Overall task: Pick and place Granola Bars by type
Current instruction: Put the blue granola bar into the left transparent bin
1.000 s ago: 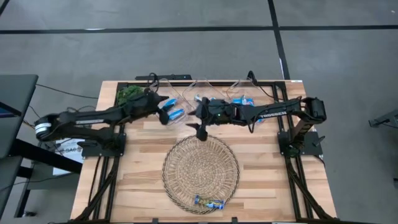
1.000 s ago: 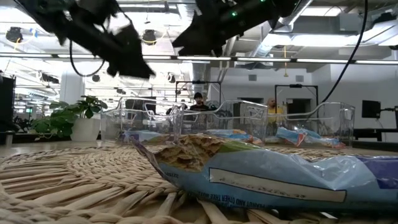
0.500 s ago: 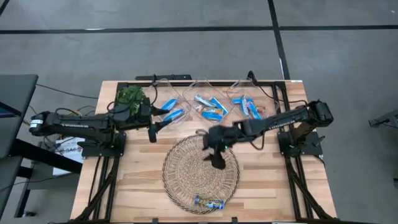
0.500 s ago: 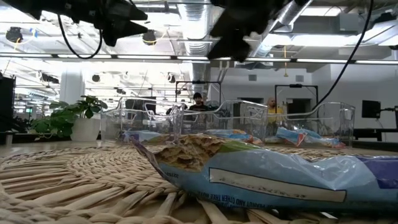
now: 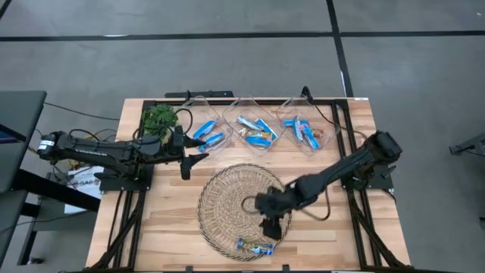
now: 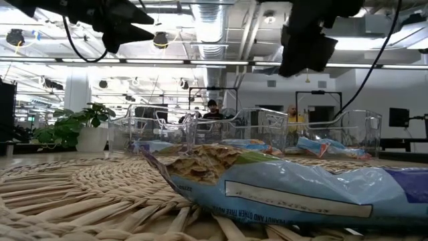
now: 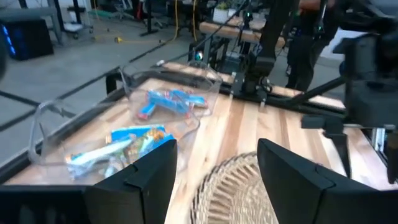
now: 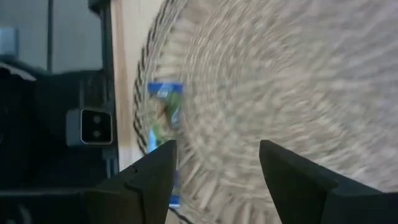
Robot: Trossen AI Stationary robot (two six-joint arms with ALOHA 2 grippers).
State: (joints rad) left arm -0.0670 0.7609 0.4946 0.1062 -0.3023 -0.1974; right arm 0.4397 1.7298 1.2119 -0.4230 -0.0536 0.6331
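Observation:
One light blue granola bar lies on the near rim of the round wicker tray (image 5: 227, 197); it fills the low view (image 6: 281, 187). More bars lie in three clear bins (image 5: 254, 129) at the far edge. My right gripper (image 5: 271, 227) hangs open above the tray, tipped downward, a little short of the bar and touching nothing. My left gripper (image 5: 193, 161) stands open above the table, left of the tray and near the left bin (image 5: 208, 135), pointing toward the table's right with nothing between its fingers (image 7: 155, 174).
A green plant (image 5: 159, 117) stands at the far left corner behind the left arm. The bins (image 7: 168, 102) line the far edge, holding bright blue and lighter bars. Bare wood shows left and right of the tray. People stand in the room beyond the table.
My right gripper has swung from the bins toward the table's near edge, out over the wicker tray, sinking and tipping downward, with its fingers still apart. My left gripper has drawn back from the left bin toward the table's near edge and turned to point right.

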